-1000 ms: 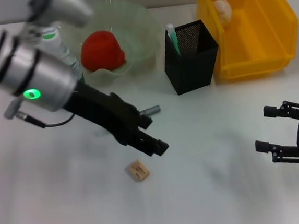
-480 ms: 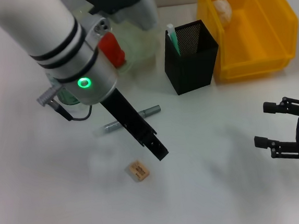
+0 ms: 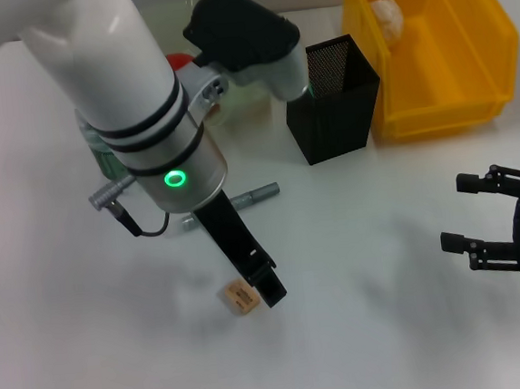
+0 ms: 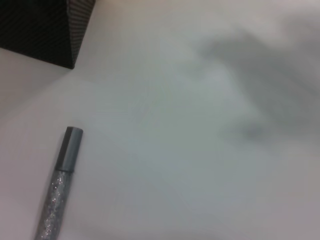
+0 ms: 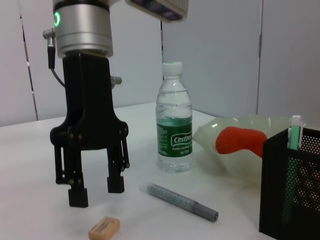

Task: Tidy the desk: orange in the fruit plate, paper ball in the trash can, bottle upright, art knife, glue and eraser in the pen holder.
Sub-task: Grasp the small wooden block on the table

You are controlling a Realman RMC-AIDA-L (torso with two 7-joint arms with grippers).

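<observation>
Tan eraser (image 5: 104, 228) — small block lying flat on the desk (image 3: 372, 330), just below and slightly beside the tips of the left gripper (image 5: 95, 192). Jaws parted, nothing between them, pointing straight down; the eraser sits a little off the gap, toward the near finger rather than centred. Judged light, slightly rubbery, not fragile, with good friction; best taken across its short sides, low down, so it doesn't tip. Grey glue pen (image 5: 182, 202) lies on the desk behind the jaws, apart from them — thin, stiff, likely to roll. Bottle (image 5: 174, 119) stands upright beyond it, orange (image 5: 240, 140) in the fruit plate (image 5: 220, 131), pen holder (image 3: 332, 97) farther off. Right gripper (image 3: 505, 235) parked well away, fingers spread, empty.
</observation>
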